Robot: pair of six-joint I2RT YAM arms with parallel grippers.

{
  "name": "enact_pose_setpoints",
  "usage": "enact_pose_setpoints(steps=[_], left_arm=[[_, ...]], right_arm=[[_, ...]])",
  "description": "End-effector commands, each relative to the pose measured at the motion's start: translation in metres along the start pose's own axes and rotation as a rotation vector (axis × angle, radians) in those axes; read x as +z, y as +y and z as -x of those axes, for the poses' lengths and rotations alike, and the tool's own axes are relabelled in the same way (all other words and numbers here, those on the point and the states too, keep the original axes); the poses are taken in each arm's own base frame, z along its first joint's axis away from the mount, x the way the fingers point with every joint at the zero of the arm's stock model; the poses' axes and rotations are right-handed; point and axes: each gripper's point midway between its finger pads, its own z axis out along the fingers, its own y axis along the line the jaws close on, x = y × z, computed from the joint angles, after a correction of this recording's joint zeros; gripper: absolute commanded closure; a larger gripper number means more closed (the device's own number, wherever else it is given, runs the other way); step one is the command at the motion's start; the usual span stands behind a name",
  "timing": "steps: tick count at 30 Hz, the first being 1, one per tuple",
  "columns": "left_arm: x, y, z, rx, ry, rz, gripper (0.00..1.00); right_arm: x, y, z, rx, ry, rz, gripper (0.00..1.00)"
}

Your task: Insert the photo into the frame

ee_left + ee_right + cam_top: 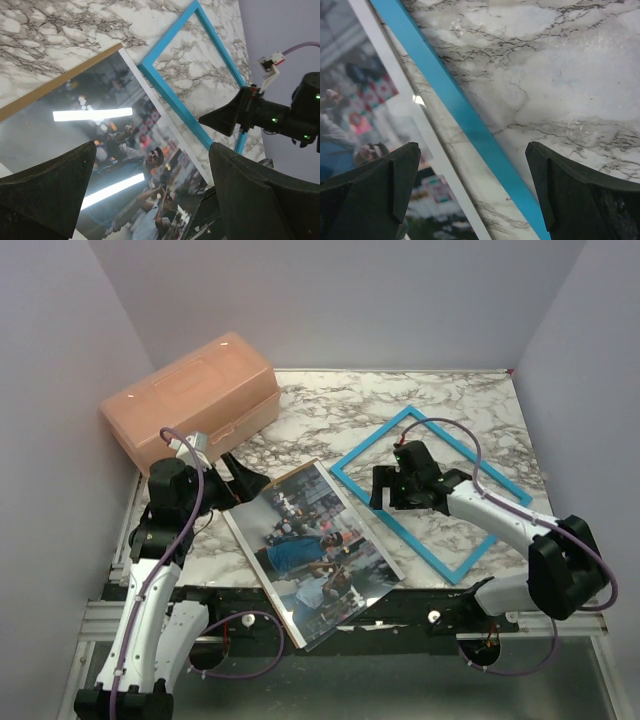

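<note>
- The left tool (152,150) is spread wide with nothing between its fingers (45,192). It hangs above the far left part of the photo (310,545).
- The right tool (383,498) is also wide open and grips nothing. In the right wrist view one finger is over the photo's white border and the other over bare marble inside the frame (372,440). The frame's left blue rail runs slantwise between them. Whether the fingertips touch anything cannot be told.
- The two tools are near each other, the left one at the photo's far left edge and the right one just past its far right edge.
- The photo lies picture side up and turned at a slant on the bench (330,405). Its near corner juts past the bench's near edge over the black rail. Ceiling lights glare off its surface.
- A brown strip (60,82) shows along the photo's far edge in the left wrist view.
- The frame lies flat, blue face up, to the right of the photo, with marble showing through its opening. Its left corner is just beside the photo's far right edge. The photo is outside the frame.
- A peach plastic box (190,395) with a lid stands at the far left of the bench, well apart from the frame.
</note>
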Motion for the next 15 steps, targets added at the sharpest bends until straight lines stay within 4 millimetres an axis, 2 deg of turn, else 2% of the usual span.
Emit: enact_pose_setpoints(steps=[1, 4, 7, 15], left_arm=[[-0.014, -0.022, 0.006, 0.023, -0.079, -0.105, 0.01], [-0.024, -0.036, 0.013, 0.033, -0.127, -0.157, 0.02], [-0.029, -0.044, 0.016, 0.047, -0.144, -0.188, 0.02], [-0.030, -0.045, 0.015, 0.066, -0.140, -0.190, 0.02]], right_arm=[[0.016, -0.017, -0.001, -0.098, 0.016, -0.182, 0.05], [0.027, -0.016, -0.007, -0.152, 0.060, -0.216, 0.11], [0.035, -0.005, -0.013, -0.191, 0.079, -0.190, 0.14], [0.058, 0.006, -0.032, -0.235, 0.139, -0.174, 0.29]])
